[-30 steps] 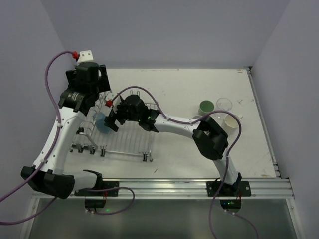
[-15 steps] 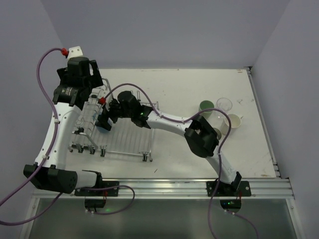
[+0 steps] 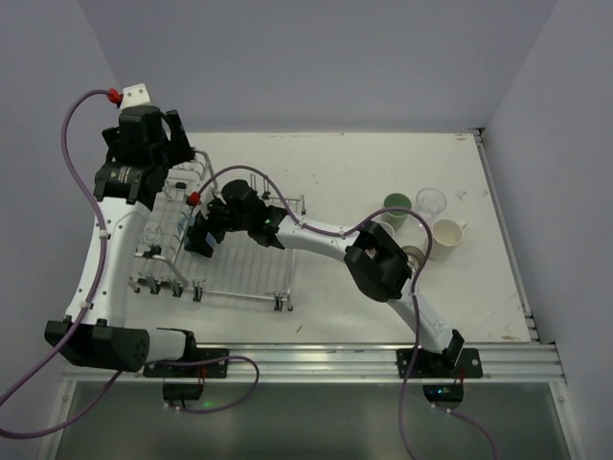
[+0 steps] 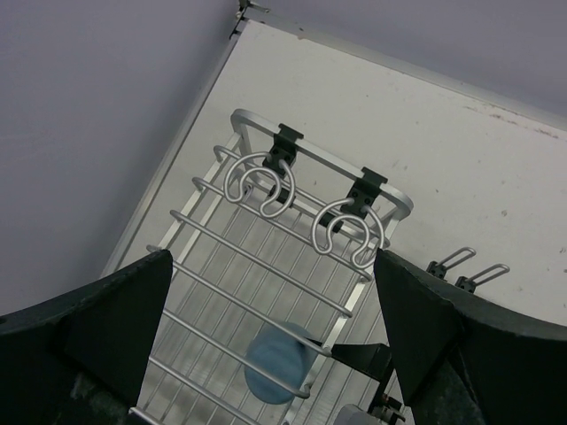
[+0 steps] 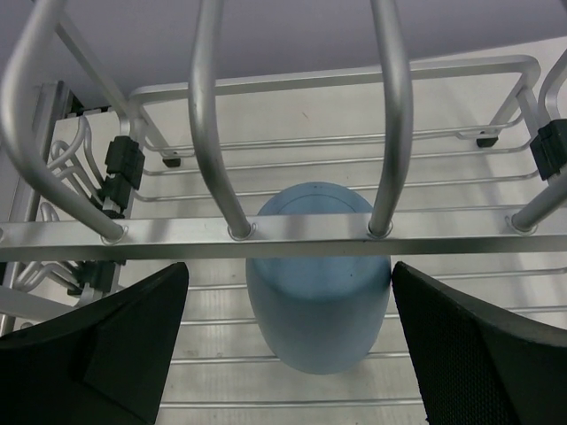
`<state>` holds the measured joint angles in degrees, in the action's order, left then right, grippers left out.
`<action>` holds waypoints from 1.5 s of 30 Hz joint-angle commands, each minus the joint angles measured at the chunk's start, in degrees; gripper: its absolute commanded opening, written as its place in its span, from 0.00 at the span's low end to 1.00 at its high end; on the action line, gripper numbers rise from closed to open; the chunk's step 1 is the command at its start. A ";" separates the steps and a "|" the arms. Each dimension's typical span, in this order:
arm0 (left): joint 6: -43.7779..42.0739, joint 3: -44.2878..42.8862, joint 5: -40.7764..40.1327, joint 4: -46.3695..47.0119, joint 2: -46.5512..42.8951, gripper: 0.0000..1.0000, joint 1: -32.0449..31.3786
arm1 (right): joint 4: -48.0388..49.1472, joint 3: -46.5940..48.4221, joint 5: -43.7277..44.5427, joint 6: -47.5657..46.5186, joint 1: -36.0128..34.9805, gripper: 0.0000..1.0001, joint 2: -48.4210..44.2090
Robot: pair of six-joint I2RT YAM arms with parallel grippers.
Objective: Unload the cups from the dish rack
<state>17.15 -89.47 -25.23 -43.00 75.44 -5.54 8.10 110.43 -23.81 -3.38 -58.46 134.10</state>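
A blue cup (image 5: 314, 301) stands upside down in the raised basket end of the silver dish rack (image 3: 249, 278), behind a rack bar (image 5: 266, 232). My right gripper (image 5: 291, 270) is open with one finger on each side of the cup. The right finger is close against it and the left finger stands apart. In the top view the right gripper (image 3: 201, 235) covers the cup. My left gripper (image 4: 273, 266) is open and empty, held high above the basket end (image 4: 266, 230). It sees the blue cup (image 4: 279, 363) through the wires. In the top view the left gripper (image 3: 177, 153) is at the rack's far left.
Several cups stand on the table at the right: a green one (image 3: 396, 205), a clear one (image 3: 431, 201), a cream one (image 3: 446, 233) and others near the right arm's elbow. Upright rack prongs (image 5: 390, 115) stand between my right wrist and the blue cup. A wall runs along the left.
My right gripper has moved left, deeper into the rack, and now straddles and hides the blue cup in the top view. My left arm has moved slightly further left.
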 commanded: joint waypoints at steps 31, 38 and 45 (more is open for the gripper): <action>0.43 -1.67 5.37 1.87 -1.35 1.00 2.29 | 9.22 4.62 6.32 9.09 -0.34 0.99 5.03; 0.34 -0.88 5.90 2.22 -1.61 1.00 2.46 | 8.70 5.75 7.90 9.88 -0.34 0.99 5.55; 0.17 -0.79 6.16 2.40 -1.79 1.00 2.46 | 8.16 6.38 8.70 10.14 -0.34 0.91 6.08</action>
<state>17.61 -90.21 -20.32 -42.48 75.35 -3.75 13.34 114.19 -18.44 5.37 -58.46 139.68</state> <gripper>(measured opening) 0.997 0.926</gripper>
